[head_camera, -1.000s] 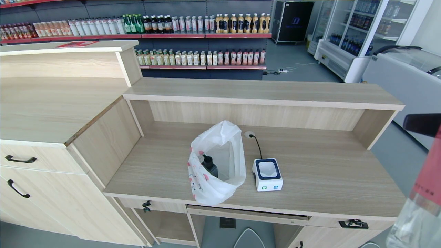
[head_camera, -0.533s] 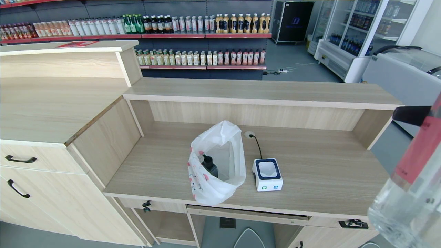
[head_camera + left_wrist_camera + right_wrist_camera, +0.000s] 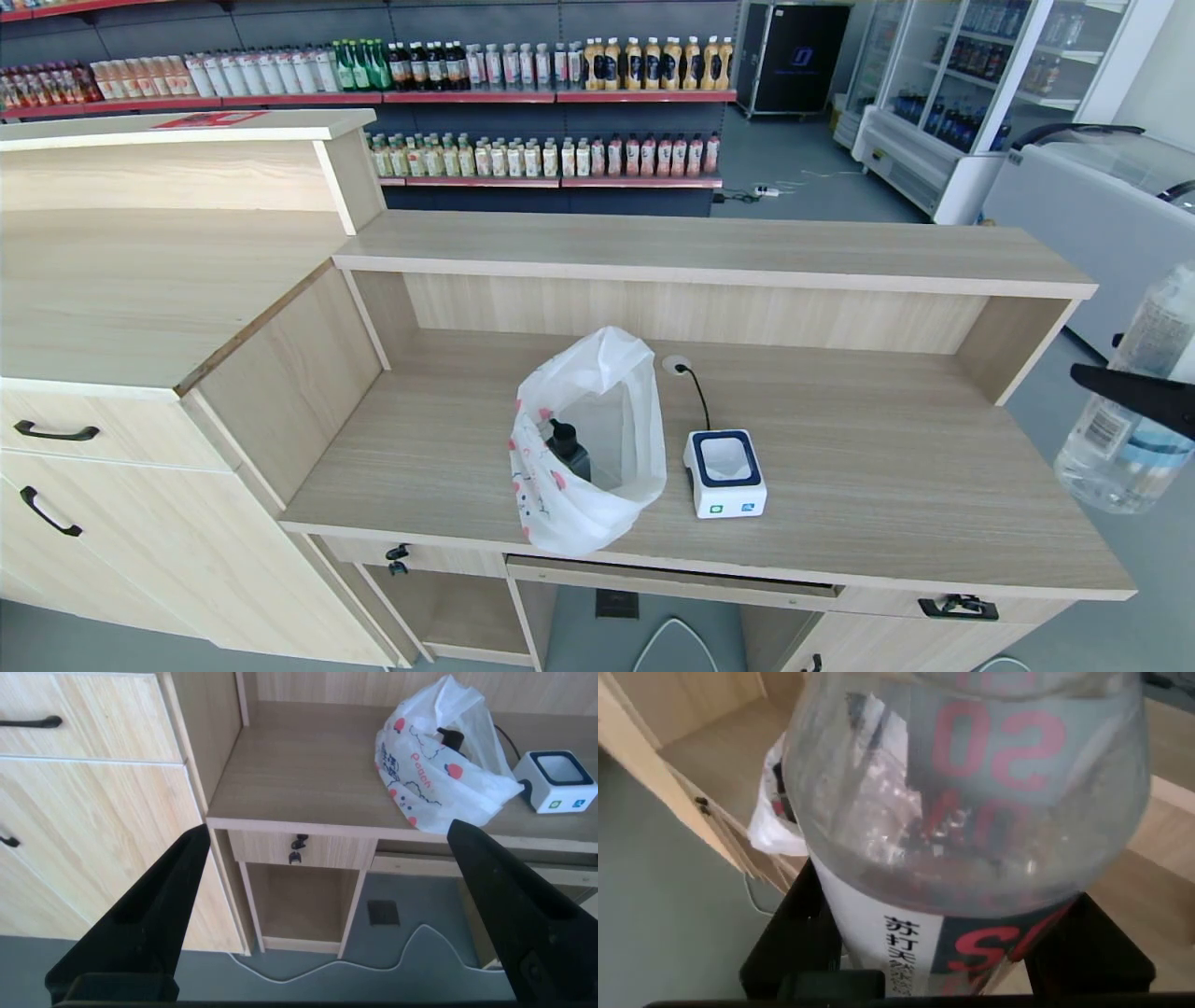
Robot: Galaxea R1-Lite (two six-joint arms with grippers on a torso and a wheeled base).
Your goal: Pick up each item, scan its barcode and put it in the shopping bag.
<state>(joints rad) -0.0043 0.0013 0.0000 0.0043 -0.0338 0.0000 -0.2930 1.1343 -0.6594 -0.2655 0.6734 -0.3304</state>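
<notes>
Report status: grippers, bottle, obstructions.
Right gripper shut on clear plastic bottle, beyond right end of wooden counter. Left gripper open, empty. Nothing between bottle and white box scanner.

The counter (image 3: 887, 467) across the middle of the head view is pale wood-grain board, matt and smooth. At centre, the shopping bag (image 3: 597, 504) is thin, crinkled plastic film, milky and half see-through, with a soft sheen and red print. Just right of it the scanner (image 3: 725, 474) is smooth white moulded plastic, its top window glossy inside a dark frame; its cable (image 3: 698, 397) is matt black and looks rubbery. At the right edge the bottle (image 3: 1130, 420) is clear, glossy plastic with a smooth printed film label. The right gripper (image 3: 943, 961) and the left gripper (image 3: 332, 919) have matt black fingers (image 3: 140, 924), plastic by the look. At lower left the drawer handles (image 3: 56, 432) are black with a faint sheen; metal or plastic cannot be told.
</notes>
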